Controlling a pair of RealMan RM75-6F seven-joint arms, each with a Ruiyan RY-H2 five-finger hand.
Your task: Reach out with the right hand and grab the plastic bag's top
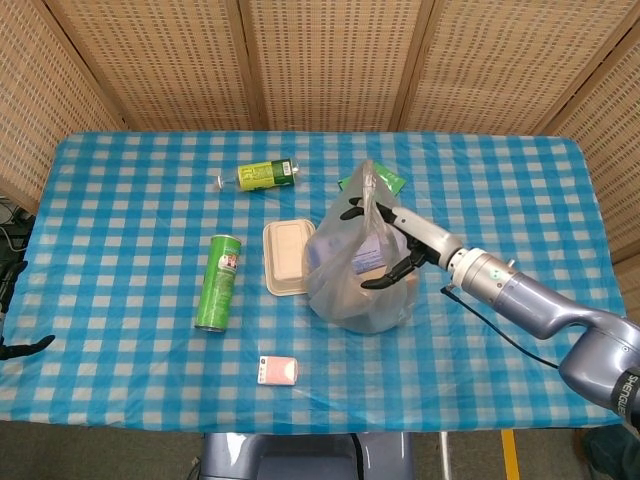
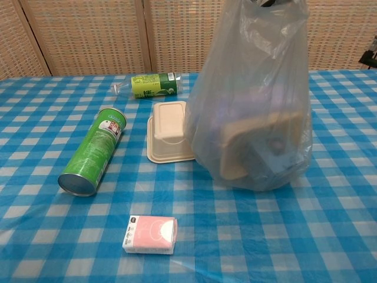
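The translucent plastic bag stands upright in the middle of the table with a box and other items inside. In the chest view the bag fills the right half, and its bunched top reaches the upper edge. My right hand reaches in from the right over the bag's top. Its fingers and thumb are spread wide on either side of the top and hold nothing. A dark fingertip shows at the bag's top in the chest view. Only the tips of my left hand show, apart, at the far left edge.
A green tube can lies left of the bag. A beige lidded box sits against the bag's left side. A green-labelled bottle lies further back. A pink tissue pack is near the front edge. A green packet sits behind the bag.
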